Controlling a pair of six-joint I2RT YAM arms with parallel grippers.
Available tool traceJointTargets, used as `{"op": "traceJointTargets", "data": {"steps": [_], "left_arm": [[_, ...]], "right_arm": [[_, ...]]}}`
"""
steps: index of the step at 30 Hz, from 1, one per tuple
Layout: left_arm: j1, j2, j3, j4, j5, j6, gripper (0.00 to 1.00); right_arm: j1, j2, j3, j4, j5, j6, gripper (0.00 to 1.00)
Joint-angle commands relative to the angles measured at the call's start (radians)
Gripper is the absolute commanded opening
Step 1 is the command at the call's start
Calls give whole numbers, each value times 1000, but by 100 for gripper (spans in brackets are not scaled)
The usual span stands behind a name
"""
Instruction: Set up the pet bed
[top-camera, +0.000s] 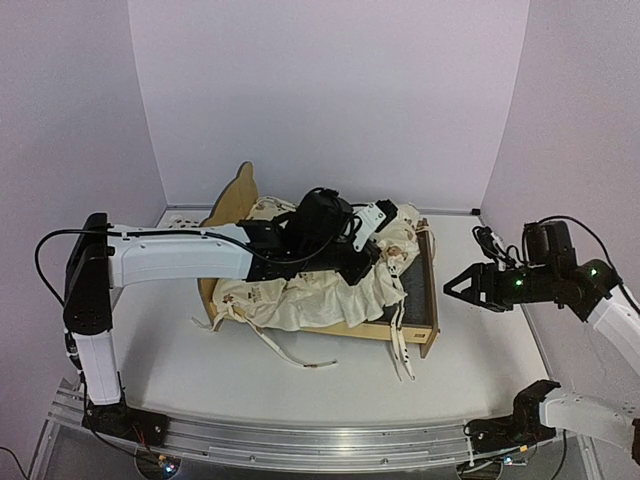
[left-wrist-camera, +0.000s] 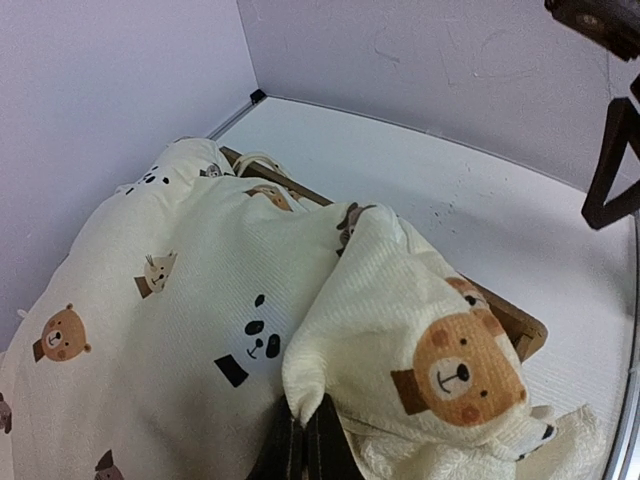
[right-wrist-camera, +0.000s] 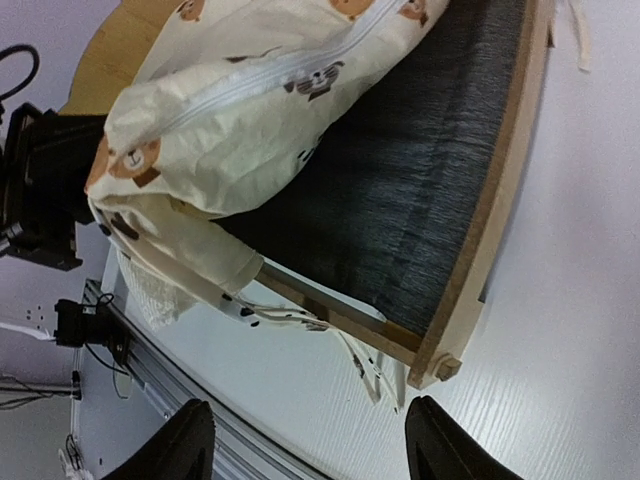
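Left gripper (left-wrist-camera: 305, 445) clenching tight, tips hiding under cover (left-wrist-camera: 180, 330) fold; cannot tell if cloth is getting pinched. Right gripper (top-camera: 458, 290) hanging with fingers spread, holding nothing, near table (top-camera: 250, 385) right edge. Pet bed (top-camera: 425, 335) sitting mid-table, cover hiding most of it; grey base (right-wrist-camera: 420, 170) peeking out at foot end.
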Motion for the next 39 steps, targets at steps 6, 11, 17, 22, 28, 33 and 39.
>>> {"op": "traceJointTargets", "data": {"steps": [6, 11, 17, 22, 28, 33, 39], "left_arm": [[34, -95, -62, 87, 12, -78, 0], [43, -104, -72, 93, 10, -86, 0], [56, -117, -80, 101, 11, -103, 0], [63, -122, -82, 103, 7, -104, 0], [67, -127, -86, 104, 8, -140, 0], [70, -124, -79, 103, -1, -149, 0], [76, -115, -64, 91, -12, -164, 0]], "right_arm": [[1, 140, -72, 408, -357, 67, 48], [9, 237, -105, 583, -451, 104, 46], [30, 343, -122, 700, -506, 92, 52], [46, 409, -131, 779, -532, 90, 52], [64, 477, -135, 804, -514, 84, 52], [92, 499, -147, 818, -514, 76, 49], [119, 473, -179, 836, -518, 63, 47]]}}
